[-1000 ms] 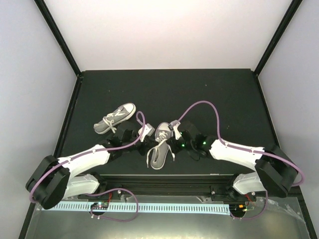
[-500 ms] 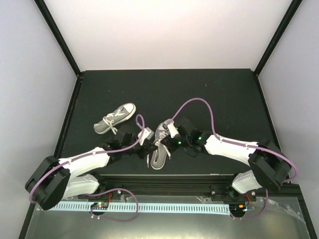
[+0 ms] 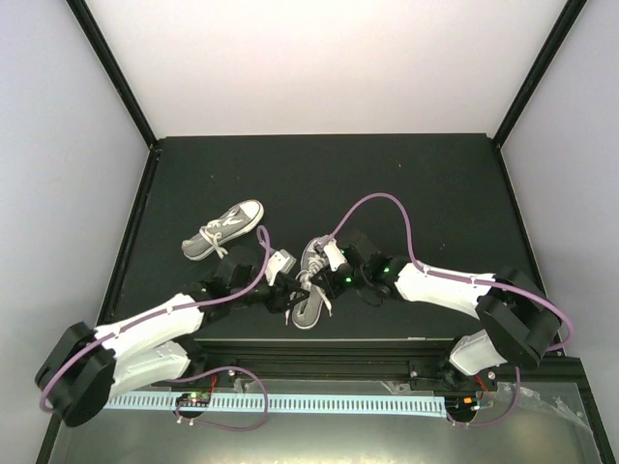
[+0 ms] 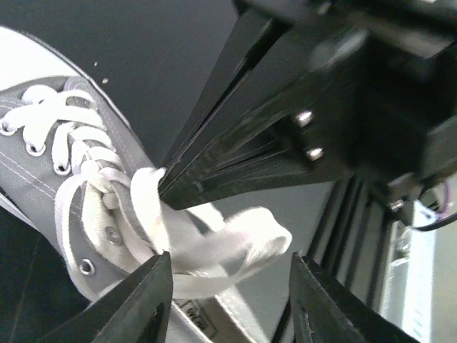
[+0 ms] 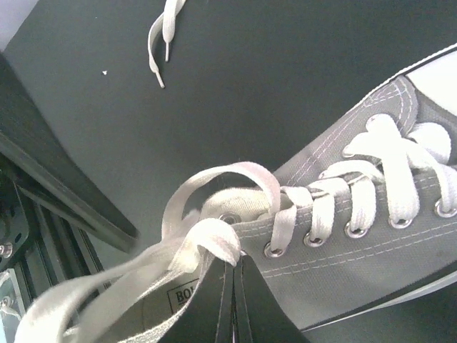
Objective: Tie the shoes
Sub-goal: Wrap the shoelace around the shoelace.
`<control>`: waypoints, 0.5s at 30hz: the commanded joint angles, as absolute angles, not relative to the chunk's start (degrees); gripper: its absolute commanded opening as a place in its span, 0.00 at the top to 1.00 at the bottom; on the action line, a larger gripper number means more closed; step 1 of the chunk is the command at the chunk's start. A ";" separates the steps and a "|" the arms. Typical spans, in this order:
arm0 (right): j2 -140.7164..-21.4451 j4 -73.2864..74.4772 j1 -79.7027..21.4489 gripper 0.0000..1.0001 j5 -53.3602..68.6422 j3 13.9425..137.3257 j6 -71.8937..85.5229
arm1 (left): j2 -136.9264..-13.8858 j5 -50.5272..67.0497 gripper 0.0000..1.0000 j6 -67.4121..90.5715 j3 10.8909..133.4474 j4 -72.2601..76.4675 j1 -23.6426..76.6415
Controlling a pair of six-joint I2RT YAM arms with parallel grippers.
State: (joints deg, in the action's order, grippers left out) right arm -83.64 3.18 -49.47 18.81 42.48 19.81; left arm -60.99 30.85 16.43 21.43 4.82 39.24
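The right tool (image 5: 233, 266) is pinched shut on a white lace (image 5: 211, 237) at the collar of the near shoe (image 3: 311, 290), which lies toward the 6 o'clock edge of the bench (image 3: 416, 184). The left tool (image 4: 232, 270) stands with its fingers parted around that lace's loops, gripping nothing. The second shoe (image 3: 224, 230) rests at 10 o'clock from the first, apart from it.

Top view: left gripper (image 3: 290, 298) and right gripper (image 3: 318, 277) are covering the middle of the near shoe (image 3: 306, 311). The lacing there is showing too small to tell a knot from a loose crossing.

Left wrist view: the near shoe is running off the left and bottom edges. The right gripper's body is blurring across the upper right.

Right wrist view: the lace (image 5: 214, 239) is blurring toward the bottom-left corner. The right edge is cutting the toe cap (image 5: 443, 71).
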 commanded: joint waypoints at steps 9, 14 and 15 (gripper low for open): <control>-82.97 1.84 -49.37 0.98 19.25 40.83 19.60 | -45.19 22.31 0.34 22.37 24.85 -9.04 38.03; -82.60 1.93 -49.37 0.98 18.83 40.52 19.61 | -49.88 22.13 0.41 23.99 28.91 -11.65 34.29; -82.43 1.89 -49.39 0.98 18.77 40.48 19.58 | -50.92 23.90 0.43 23.62 29.56 -11.45 33.72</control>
